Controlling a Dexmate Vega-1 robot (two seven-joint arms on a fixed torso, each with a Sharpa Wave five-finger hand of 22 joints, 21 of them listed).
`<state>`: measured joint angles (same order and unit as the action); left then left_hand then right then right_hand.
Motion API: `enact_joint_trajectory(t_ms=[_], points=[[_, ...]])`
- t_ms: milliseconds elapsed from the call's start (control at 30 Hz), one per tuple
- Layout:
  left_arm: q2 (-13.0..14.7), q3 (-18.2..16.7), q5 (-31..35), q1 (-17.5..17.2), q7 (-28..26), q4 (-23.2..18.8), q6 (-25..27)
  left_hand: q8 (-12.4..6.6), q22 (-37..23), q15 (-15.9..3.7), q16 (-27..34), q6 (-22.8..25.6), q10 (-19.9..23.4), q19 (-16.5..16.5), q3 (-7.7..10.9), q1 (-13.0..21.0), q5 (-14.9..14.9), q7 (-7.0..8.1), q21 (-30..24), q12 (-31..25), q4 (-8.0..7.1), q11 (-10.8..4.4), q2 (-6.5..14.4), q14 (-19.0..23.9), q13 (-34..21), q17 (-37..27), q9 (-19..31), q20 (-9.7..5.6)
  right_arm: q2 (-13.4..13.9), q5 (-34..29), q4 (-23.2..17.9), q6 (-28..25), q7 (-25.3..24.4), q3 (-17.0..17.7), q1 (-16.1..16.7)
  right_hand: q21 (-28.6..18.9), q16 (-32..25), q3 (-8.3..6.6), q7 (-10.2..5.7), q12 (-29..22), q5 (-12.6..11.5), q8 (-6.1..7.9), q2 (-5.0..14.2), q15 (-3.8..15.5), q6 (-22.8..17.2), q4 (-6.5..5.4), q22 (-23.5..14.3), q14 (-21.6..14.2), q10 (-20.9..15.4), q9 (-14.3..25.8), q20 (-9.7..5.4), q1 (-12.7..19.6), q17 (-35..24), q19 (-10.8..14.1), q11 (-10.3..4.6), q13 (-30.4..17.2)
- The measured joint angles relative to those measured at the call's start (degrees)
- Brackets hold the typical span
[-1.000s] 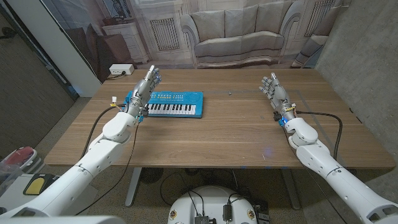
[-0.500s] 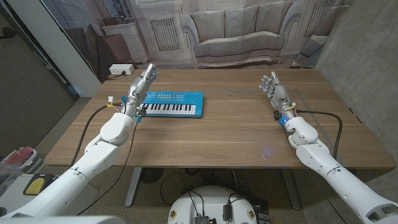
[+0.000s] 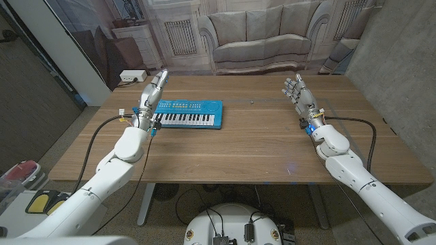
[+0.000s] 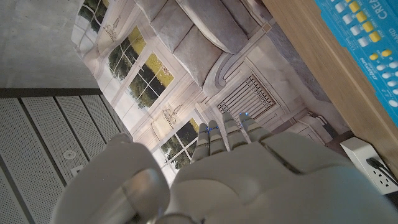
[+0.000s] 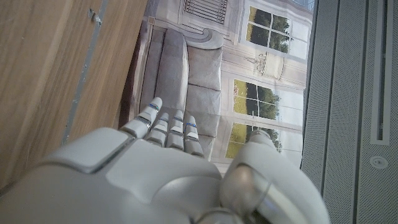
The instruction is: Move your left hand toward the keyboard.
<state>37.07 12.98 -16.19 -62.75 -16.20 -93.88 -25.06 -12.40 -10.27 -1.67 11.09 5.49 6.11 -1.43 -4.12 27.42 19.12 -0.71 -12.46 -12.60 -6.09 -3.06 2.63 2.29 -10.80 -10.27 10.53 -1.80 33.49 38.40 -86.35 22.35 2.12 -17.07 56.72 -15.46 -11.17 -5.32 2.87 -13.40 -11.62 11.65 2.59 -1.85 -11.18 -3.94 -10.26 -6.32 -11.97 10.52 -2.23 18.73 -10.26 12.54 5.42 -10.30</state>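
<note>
Wooden table (image 3: 259,146): left hand (image 3: 151,95) hides keyboard's (image 3: 187,114) left end.

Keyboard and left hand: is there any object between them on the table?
Nothing visible stands between them. The left hand is raised beside the left end of the blue keyboard, fingers apart and holding nothing, with only bare table around that end.

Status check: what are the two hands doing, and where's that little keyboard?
Left hand open, at the keyboard's left end. Right hand open, holding nothing, far side of the table. Nothing in the way.
</note>
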Motion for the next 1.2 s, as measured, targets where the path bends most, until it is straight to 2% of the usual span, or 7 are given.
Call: enact_joint_trajectory(t_ms=[100, 433, 833, 867, 1200], points=[[-0.2, -0.3, 2.0, -0.4, -1.5, 0.1, -0.2, 0.0, 0.0, 0.12, 0.0, 0.3, 0.0, 0.2, 0.0, 0.0, 0.0, -0.32, 0.0, 0.0, 0.0, 0.0, 0.0, 0.1, 0.0, 0.0, 0.0, 0.17, 0.5, -0.1, -1.2, -0.4, -0.2, 0.2, 0.4, 0.0, 0.0, 0.0, 0.0, 0.0, 0.0, 0.0, 0.0, -0.11, 0.0, 0.0, 0.0, -0.1, 0.0, 0.0, 0.0, 0.0, 0.0, 0.0, 0.0, 0.0], [-0.3, -1.0, 6.9, -0.9, -5.2, 0.1, 0.3, -0.01, 0.1, -0.09, 0.0, 0.8, 0.6, 0.5, 0.0, 0.3, 0.4, 0.2, 0.0, 0.0, 0.0, -0.01, 0.3, 0.7, 0.0, 0.0, 0.0, -0.15, 1.4, -0.1, -3.1, -1.0, -0.6, 0.6, 1.2, 0.3, 0.0, 0.0, 0.0, 0.0, 0.0, 0.0, 0.0, -0.2, 0.0, 0.0, 0.0, -0.2, -0.3, 0.0, 0.0, 0.0, 0.0, 0.0, -0.26, 0.0], [-0.5, -1.0, 11.5, -0.1, -8.5, 0.8, 2.0, -0.45, 0.1, -0.39, 0.4, 2.7, 2.3, 2.1, -0.41, 1.1, 0.8, 0.65, 0.0, -0.4, 0.41, -1.23, 0.4, 2.2, 0.0, 0.0, 0.0, 0.06, 1.5, 0.3, -3.5, -1.3, -0.4, 0.8, 1.5, 0.3, 0.0, 0.0, 0.0, 0.0, 0.0, 0.0, 0.0, -0.2, 0.0, 0.0, 0.0, -0.2, -0.3, 0.0, 0.0, 0.0, 0.0, 0.0, -0.32, 0.0], [-0.5, -0.9, 13.6, 0.0, -10.1, 0.9, 2.9, -0.45, 0.1, -0.54, 0.4, 3.1, 2.7, 2.3, -0.4, 1.2, 0.8, 0.62, 0.0, -0.4, 0.4, -1.23, 0.5, 2.5, 0.0, 0.0, 0.0, -0.08, 1.5, 0.4, -3.5, -1.3, -0.3, 0.8, 1.5, 0.3, 0.0, 0.17, 0.0, 0.0, 0.0, 0.0, 0.0, -0.19, 0.0, 0.17, 0.0, -0.2, -0.3, 0.0, 0.0, 0.0, 0.0, 0.0, -0.31, 0.0], [-0.7, 0.1, 19.1, 1.3, -14.6, 2.1, 4.3, -0.9, 0.1, -0.52, 0.4, 4.9, 4.2, 3.3, -0.39, 2.3, 1.3, 1.03, 0.0, -0.4, 0.88, -1.71, 0.4, 4.0, 0.0, 0.0, 0.0, -0.26, 1.5, 0.6, -3.2, -1.4, -0.1, 0.8, 1.5, 0.3, 0.0, 0.24, -0.01, 0.0, 0.0, 0.0, 0.0, -0.19, 0.0, 0.24, 0.0, -0.2, -0.3, 0.0, -0.31, 0.0, 0.0, 0.3, -0.32, 0.0]])
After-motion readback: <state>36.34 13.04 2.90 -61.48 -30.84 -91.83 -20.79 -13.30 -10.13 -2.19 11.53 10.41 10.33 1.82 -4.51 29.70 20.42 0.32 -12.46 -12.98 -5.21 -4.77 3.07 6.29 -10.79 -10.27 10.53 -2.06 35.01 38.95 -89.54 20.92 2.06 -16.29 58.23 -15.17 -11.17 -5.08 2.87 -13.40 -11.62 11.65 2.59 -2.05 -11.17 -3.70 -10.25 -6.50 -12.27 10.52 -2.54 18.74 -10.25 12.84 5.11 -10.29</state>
